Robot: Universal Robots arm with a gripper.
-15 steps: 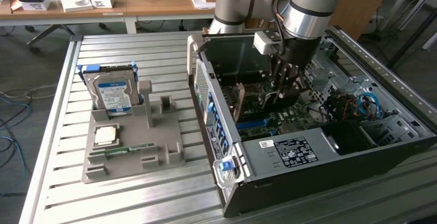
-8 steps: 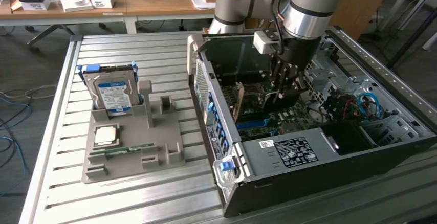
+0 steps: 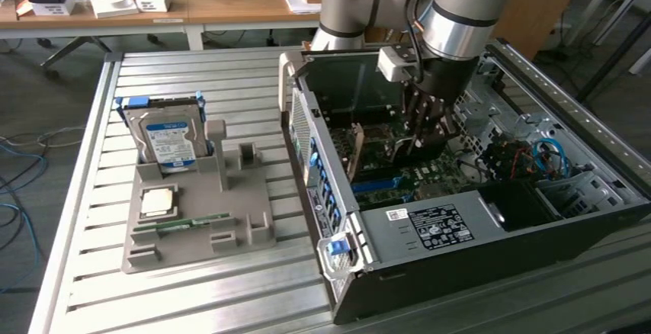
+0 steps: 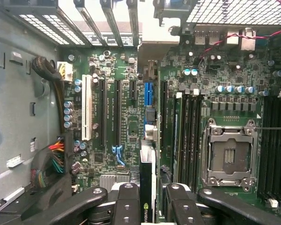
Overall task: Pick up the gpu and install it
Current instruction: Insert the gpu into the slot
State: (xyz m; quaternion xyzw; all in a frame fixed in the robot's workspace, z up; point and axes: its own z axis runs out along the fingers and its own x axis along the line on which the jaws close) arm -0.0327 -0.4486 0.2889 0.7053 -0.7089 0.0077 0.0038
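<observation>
My gripper (image 4: 152, 206) is deep inside the open computer case (image 3: 489, 227), pointing down at the green motherboard (image 4: 117, 61). Its dark fingers (image 4: 127, 201) are shut on the gpu (image 4: 147, 206), a thin black card seen edge-on with a green logo on its face. The card stands upright over the board and lines up with the blue expansion slot (image 4: 148, 93), which lies between the black slots and the memory slots. In the exterior view the gripper (image 3: 422, 139) hangs low over the middle of the motherboard (image 3: 407, 181), and its fingers hide part of the card there.
An empty processor socket (image 4: 229, 154) and the memory slots (image 4: 189, 131) lie beside the blue slot. Cable bundles (image 4: 51, 159) sit by the case wall. On the table at the exterior view's left, a grey holder (image 3: 203, 212) carries a hard drive (image 3: 171, 139), a chip and a memory stick (image 3: 183, 225).
</observation>
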